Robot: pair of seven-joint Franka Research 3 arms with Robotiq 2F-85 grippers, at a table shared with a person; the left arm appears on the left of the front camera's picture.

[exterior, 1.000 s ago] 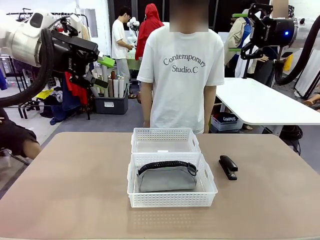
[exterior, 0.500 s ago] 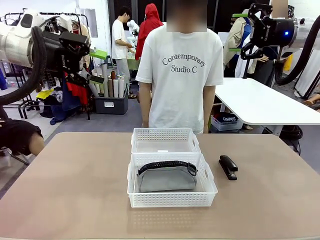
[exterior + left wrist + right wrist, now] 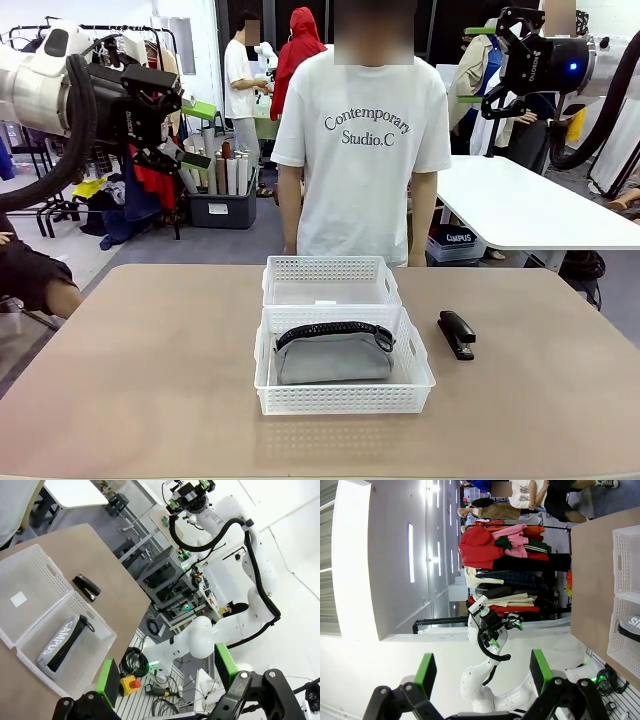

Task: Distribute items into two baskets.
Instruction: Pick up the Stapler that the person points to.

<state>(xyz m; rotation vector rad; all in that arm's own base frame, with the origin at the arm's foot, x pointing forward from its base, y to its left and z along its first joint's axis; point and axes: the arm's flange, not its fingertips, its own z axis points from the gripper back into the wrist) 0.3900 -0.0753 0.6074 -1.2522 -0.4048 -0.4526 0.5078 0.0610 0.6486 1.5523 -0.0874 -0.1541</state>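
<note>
The left gripper (image 3: 197, 134) hangs high over the table's far left, its green-padded fingers spread wide and holding nothing. Its wrist view shows the same wide gap between the left gripper's (image 3: 165, 675) pads, with floor and equipment beyond. The right gripper (image 3: 473, 64) is raised at the far right, also fully spread and empty. In its own view the right gripper (image 3: 483, 672) has only background between its pads. Both arms run off the picture edges. On the table (image 3: 150, 380), the near basket (image 3: 345, 400) holds the grey pouch (image 3: 333, 355), black zipper strip on its far side. The basket's lattice front partly veils the pouch's lower edge. The far basket (image 3: 330, 270) touches the near one and has only a small white label on its bottom. The stapler (image 3: 456, 333) lies on the table just right of the near basket, outside both. From the left wrist, the pouch (image 3: 65, 642) shows white lettering, with the stapler (image 3: 86, 587) beside the baskets. From the right wrist, the pouch (image 3: 632, 625) is cut off by the frame edge. A person (image 3: 360, 150) in a white T-shirt stands at the far side, hands hidden behind the table edge. Since a second ago the left gripper has barely moved. The right gripper, baskets, pouch and stapler have not moved.
</note>
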